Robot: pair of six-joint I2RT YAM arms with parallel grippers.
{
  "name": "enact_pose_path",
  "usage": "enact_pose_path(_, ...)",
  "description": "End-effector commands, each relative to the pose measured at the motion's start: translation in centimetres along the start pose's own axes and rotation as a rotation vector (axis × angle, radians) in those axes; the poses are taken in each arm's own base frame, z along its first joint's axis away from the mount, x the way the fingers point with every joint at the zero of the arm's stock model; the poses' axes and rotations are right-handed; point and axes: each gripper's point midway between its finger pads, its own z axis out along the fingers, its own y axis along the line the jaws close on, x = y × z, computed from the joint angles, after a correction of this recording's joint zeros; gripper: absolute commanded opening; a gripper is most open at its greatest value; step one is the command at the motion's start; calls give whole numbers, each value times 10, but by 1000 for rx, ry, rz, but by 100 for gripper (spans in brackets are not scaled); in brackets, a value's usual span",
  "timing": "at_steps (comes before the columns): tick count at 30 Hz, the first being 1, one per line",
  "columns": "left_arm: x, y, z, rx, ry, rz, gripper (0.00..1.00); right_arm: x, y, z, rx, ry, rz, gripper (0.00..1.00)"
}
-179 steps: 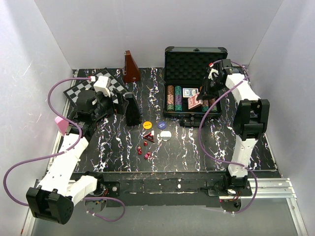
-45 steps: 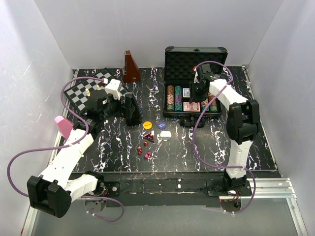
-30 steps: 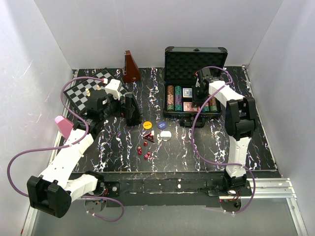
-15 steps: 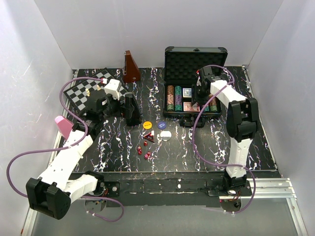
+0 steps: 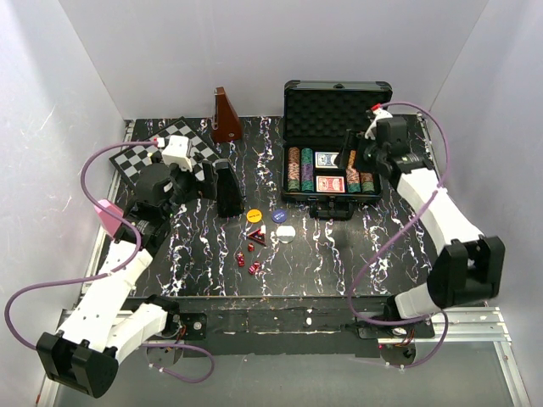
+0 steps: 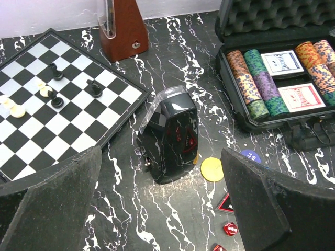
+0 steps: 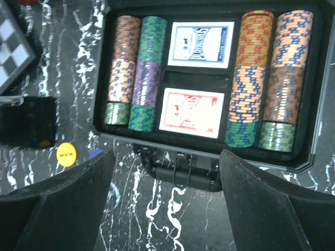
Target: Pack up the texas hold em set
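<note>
The black case stands open at the back right, lid up. Inside it lie striped chip rows, a blue card deck and a red card deck, both flat in their slots. On the table in front lie a yellow button, a blue button, a white button and small red dice. My right gripper hovers over the case's right half, open and holding nothing. Left of the case, my left gripper hangs open above the table.
A black card shoe stands between my left gripper and the buttons. The chessboard with a few pieces lies at the back left, and the brown pyramid behind it. A red-edged triangular tile lies by the dice.
My right gripper has opened wide and drawn back up, off the red deck, which now lies flat in its slot. The left arm has shifted slightly left.
</note>
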Motion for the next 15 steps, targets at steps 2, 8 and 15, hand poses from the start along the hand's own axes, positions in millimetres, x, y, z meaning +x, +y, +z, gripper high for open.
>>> enact_pose_path(2, 2, 8, -6, -47, -10, 1, 98, -18, 38, -29, -269, -214, -24, 88)
enact_pose_path(8, 28, 4, -17, -26, 49, -37, 98, -9, 40, -57, -328, -400, -8, 89)
enact_pose_path(15, 60, 9, -37, -58, 123, -95, 98, 18, 43, -59, -296, -287, 39, 85)
